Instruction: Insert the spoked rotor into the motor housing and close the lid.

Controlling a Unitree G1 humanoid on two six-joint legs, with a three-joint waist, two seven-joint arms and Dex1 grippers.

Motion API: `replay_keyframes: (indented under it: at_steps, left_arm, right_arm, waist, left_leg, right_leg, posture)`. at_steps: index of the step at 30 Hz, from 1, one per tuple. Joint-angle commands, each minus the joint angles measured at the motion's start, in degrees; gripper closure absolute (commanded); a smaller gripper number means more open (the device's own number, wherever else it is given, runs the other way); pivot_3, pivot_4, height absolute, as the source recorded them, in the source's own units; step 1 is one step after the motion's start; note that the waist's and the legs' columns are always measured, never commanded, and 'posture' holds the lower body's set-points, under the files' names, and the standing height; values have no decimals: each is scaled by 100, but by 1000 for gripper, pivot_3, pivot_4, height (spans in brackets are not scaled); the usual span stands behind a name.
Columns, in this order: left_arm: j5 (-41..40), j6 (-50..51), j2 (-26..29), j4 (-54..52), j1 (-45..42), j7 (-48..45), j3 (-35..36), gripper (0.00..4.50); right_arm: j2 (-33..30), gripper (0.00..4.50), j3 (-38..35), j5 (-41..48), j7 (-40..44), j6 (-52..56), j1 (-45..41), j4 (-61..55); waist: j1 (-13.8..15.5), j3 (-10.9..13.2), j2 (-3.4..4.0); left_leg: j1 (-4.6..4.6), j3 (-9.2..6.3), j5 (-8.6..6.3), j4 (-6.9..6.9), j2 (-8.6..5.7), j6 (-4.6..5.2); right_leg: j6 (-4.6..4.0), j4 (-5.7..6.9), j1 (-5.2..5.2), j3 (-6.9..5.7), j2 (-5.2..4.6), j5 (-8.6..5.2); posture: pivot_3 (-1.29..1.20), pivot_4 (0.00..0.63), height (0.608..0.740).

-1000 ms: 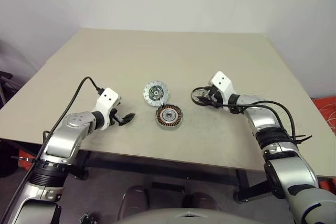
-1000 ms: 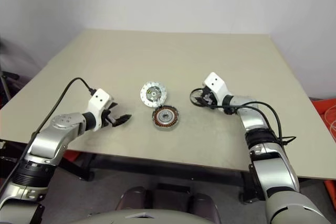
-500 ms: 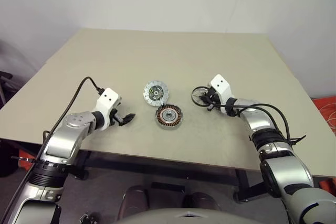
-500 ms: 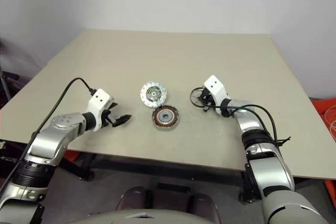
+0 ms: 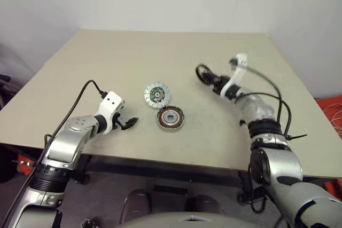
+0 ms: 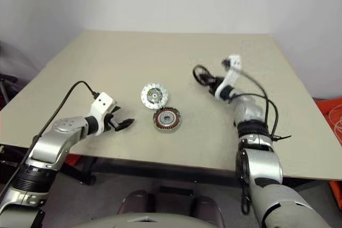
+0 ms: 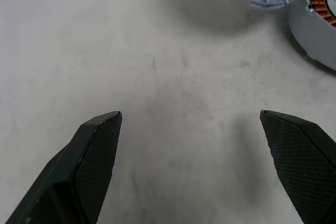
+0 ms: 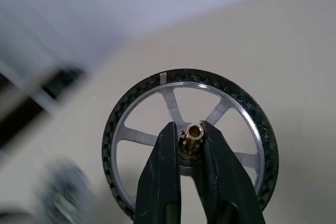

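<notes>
Spoked rotor (image 8: 190, 145): held clear of the table (image 5: 133, 57), in the upper right of centre in the head views, gripped by the right gripper (image 8: 190, 136). In the right wrist view the two black fingers (image 8: 160, 182) were pressed together on the small brass-coloured shaft at the rotor's hub. The rotor showed a silver ring with wide spokes and a dark, patterned outer rim, its face turned toward the wrist camera. In the left eye view the rotor appeared as a dark ring at the end of the raised right arm, above the tabletop.

Motor housing (image 5: 170, 118): seated on the table near the centre of the frame, copper windings and silver hub facing up.

Lid (image 5: 157, 94): positioned just to the upper left of the housing, its edge touching or leaning on the housing rim; which of the two could not be determined. Its dark centre faced up.

Left gripper (image 5: 128, 123): located at centre left of the frame, low over the table, pointing toward the housing and well apart from it. In the left wrist view its fingers (image 7: 94, 150) were spread wide with only bare tabletop between them; the lid and housing sat at the far upper right edge of that view.
</notes>
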Motion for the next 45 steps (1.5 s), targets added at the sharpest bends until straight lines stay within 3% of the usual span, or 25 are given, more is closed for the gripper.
replay_keyframes:
  at_steps: [1, 5, 11, 18, 24, 30, 39, 45]
  left_arm:
    - [-102, 22, -50, -155, -196, 11, 132, 0]
    - [-509, 345, -412, -203, -430, 158, 466, 0]
    - [-1372, 1138, -1106, -380, -776, 544, 1112, 0]
    - [-1322, 1180, -1085, -545, -613, 631, 883, 0]
    - [-1201, 1058, -928, -527, -535, 617, 740, 0]
    - [-1190, 1010, -890, -492, -516, 598, 692, 0]
    - [-1159, 934, -846, -476, -487, 588, 600, 0]
    - [-1125, 897, -798, -501, -429, 595, 591, 0]
  right_arm:
    - [404, 4286, -1099, 1527, -1005, 1307, -193, -435]
    - [1126, 4286, -2234, 3027, -2491, 2022, -128, -609]
    - [1985, 4286, -2724, 4243, -4071, 2018, 203, -1455]
    - [2260, 4286, -2580, 4662, -5675, 1462, 559, -2200]
    - [2136, 4286, -1889, 4858, -6935, 2245, 1351, -2771]
    - [1732, 4286, -1456, 5552, -7296, 2954, 1682, -2895]
    - [1112, 4286, -961, 5738, -6778, 3239, 1669, -2588]
    - [971, 2165, -787, 5558, -6549, 3140, 1735, -2412]
  waist:
    - [23, -1, -1]
    - [27, 0, 0]
    - [19, 0, 0]
    - [18, 0, 0]
    - [16, -1, -1]
    - [21, -2, 0]
    - [29, -2, -1]
    - [31, -3, -1]
  left_leg:
    - [1, 0, 0, -2, -1, -1]
    - [0, 0, 2, -2, -4, -6]
    - [-11, 4, 21, -20, -5, -38]
    - [-45, 8, 26, -30, -8, -46]
    - [-44, 8, 41, -64, -14, -71]
    - [-30, 6, 56, -97, -19, -95]
    - [-37, 5, 57, -100, -21, -96]
    - [-42, 2, 57, -100, -21, -96]
  right_leg:
    - [0, -1, 2, 0, 0, 0]
    - [2, -3, 2, 2, -2, 0]
    - [2, 2, -26, 4, -1, -1]
    - [34, -2, -66, 8, -1, -16]
    - [50, -10, -75, 8, 0, -22]
    - [71, -21, -73, 11, 0, -12]
    - [79, -33, -72, 10, 0, -8]
    - [81, -33, -74, 9, 0, -6]
  posture:
    - [0, 0, 740]
    - [0, 0, 740]
    - [0, 0, 740]
    - [0, 0, 740]
    - [0, 0, 740]
    - [0, 0, 740]
    - [0, 0, 740]
    - [0, 0, 740]
